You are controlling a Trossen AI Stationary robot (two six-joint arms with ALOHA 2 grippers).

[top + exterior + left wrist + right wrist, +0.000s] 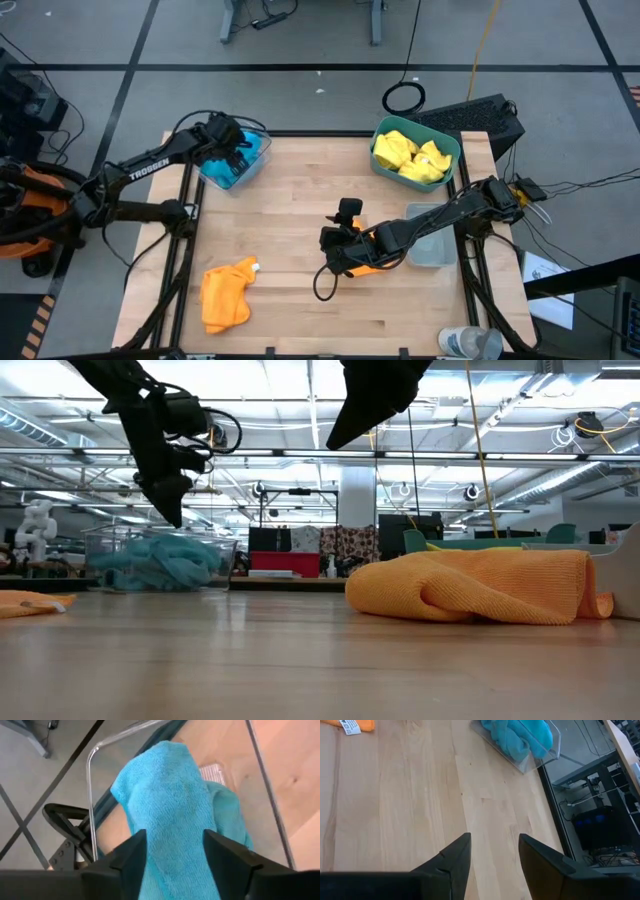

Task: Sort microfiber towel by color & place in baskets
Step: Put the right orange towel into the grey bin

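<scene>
We log the table (300, 180) as landmark. Far-left corner: clear basket (255, 160) holding blue towels (175, 815); left gripper (232, 148), fingers apart, above it; arm lettered "TROSSEN". Far-right corner: teal basket (385, 165), yellow towels (410, 155). Centre: right gripper (335, 250), fingers apart, over an orange towel (480, 585). Near-left: second orange towel (225, 293), white tag unreadable.

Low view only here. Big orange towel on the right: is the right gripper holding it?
Observer: No. The right wrist view shows the right gripper with fingers open over bare table.
Operator: Where are the yellows?
Observer: The yellow towels lie in the teal basket, at the table's far right corner.
Operator: Left gripper?
Observer: The left gripper is open above the clear basket, a blue towel below its fingers.
</scene>
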